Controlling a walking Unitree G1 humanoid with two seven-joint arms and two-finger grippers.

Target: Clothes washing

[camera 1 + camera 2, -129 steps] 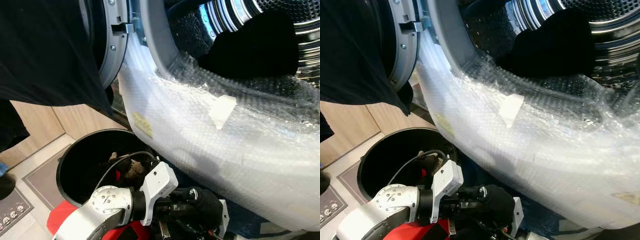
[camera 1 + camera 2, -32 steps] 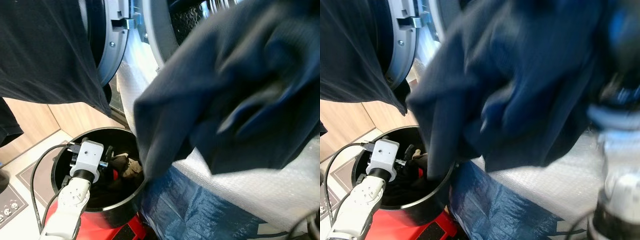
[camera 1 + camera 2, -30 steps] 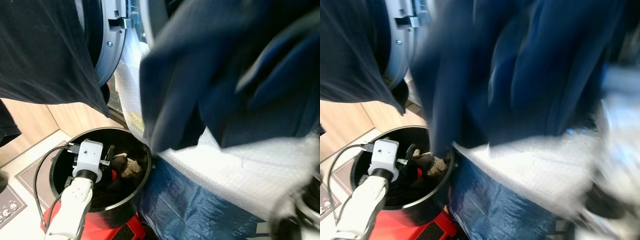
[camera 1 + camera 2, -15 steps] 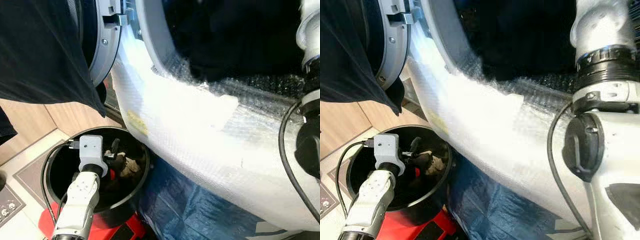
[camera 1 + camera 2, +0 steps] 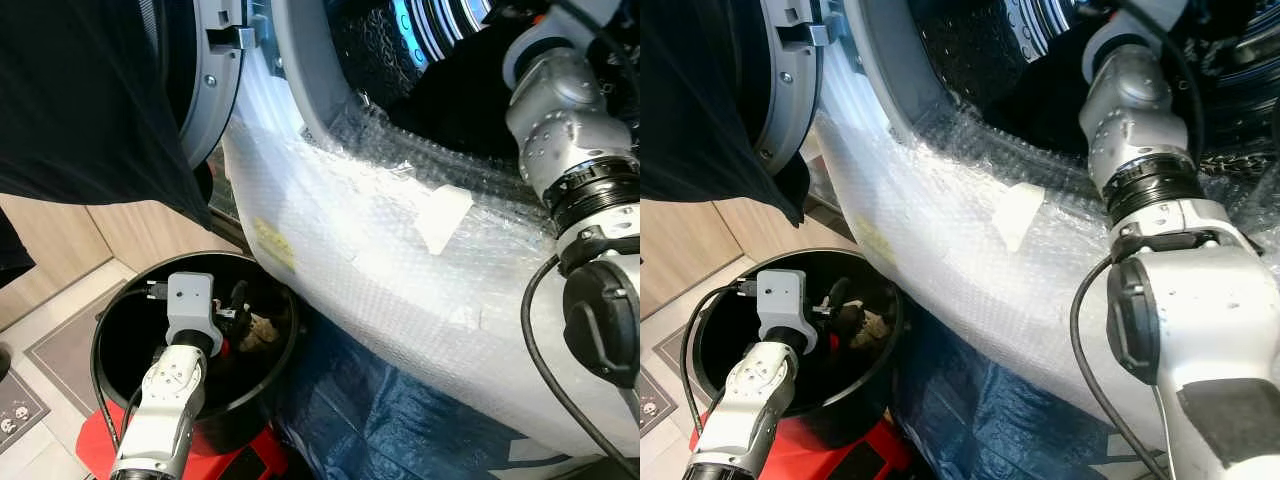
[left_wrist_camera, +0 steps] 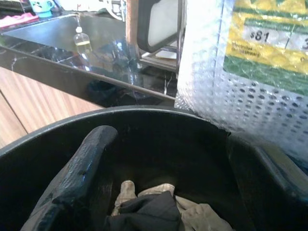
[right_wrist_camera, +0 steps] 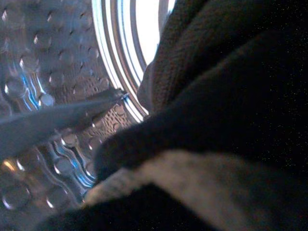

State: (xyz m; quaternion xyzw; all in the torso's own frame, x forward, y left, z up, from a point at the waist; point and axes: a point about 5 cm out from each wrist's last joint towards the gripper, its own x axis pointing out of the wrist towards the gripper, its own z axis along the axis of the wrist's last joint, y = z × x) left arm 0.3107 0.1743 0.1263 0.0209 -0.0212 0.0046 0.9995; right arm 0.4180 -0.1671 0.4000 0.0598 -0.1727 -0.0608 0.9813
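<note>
A black laundry bucket [image 5: 108,330] stands on the floor below the open washer. My left gripper [image 5: 238,308] reaches inside it, open, just above beige and dark clothes [image 6: 159,209]. In the left wrist view its fingers [image 6: 84,168] stand wide apart with nothing between them. My right arm [image 5: 1140,130] reaches over the bubble-wrapped rim into the steel drum [image 5: 440,25]. A dark garment [image 5: 465,95] lies in the drum around the end of that arm. The right wrist view is pressed against dark fabric [image 7: 231,96] beside the dimpled drum wall [image 7: 43,72].
Bubble wrap [image 5: 400,270] covers the washer front. The open door [image 5: 215,90] stands at the left with a dark cloth [image 5: 80,100] hanging over it. A blue sheet [image 5: 380,420] lies under the washer, and a red base [image 5: 100,440] sits under the bucket. Wooden cabinets [image 5: 60,250] are at the left.
The dark blue garment held up in front of the camera a second ago has gone into the drum, with the right arm following it in. The left gripper stays in the bucket.
</note>
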